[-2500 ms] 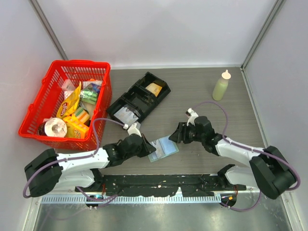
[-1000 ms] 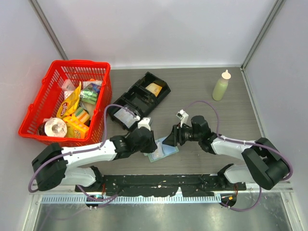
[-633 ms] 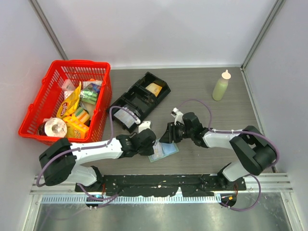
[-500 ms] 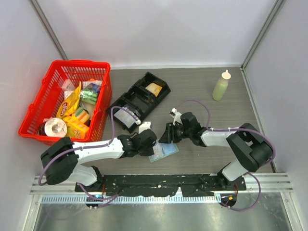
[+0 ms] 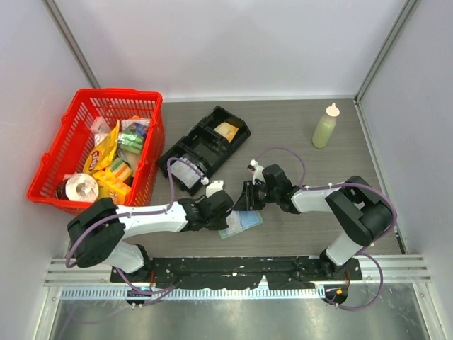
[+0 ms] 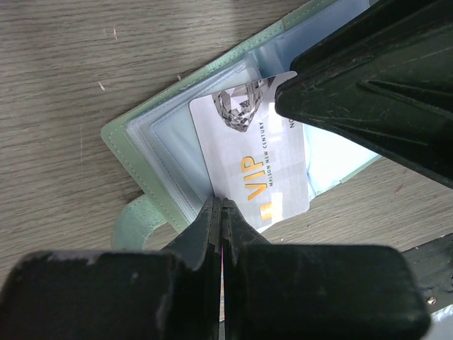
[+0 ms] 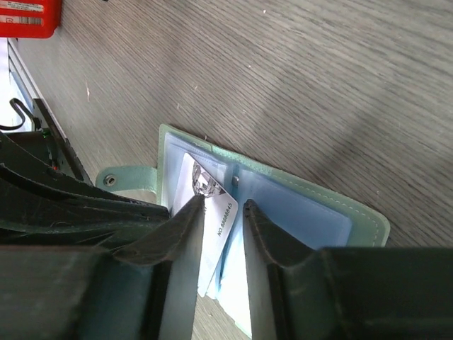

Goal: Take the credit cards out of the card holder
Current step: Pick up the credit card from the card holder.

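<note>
The green card holder (image 5: pixel 244 222) lies open, low in the middle of the top view. The left gripper (image 6: pixel 221 207) is squeezed together at the white card's (image 6: pixel 253 166) edge. The right gripper (image 7: pixel 218 209) stands a little apart, one finger on each side of that card.

The pale green card holder (image 6: pixel 117 138) shows a white, gold-lettered credit card (image 6: pixel 248 170).

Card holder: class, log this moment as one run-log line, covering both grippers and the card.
stage: card extraction | left gripper: shut, tips at card holder edge | right gripper: open, straddling white VIP card corner
</note>
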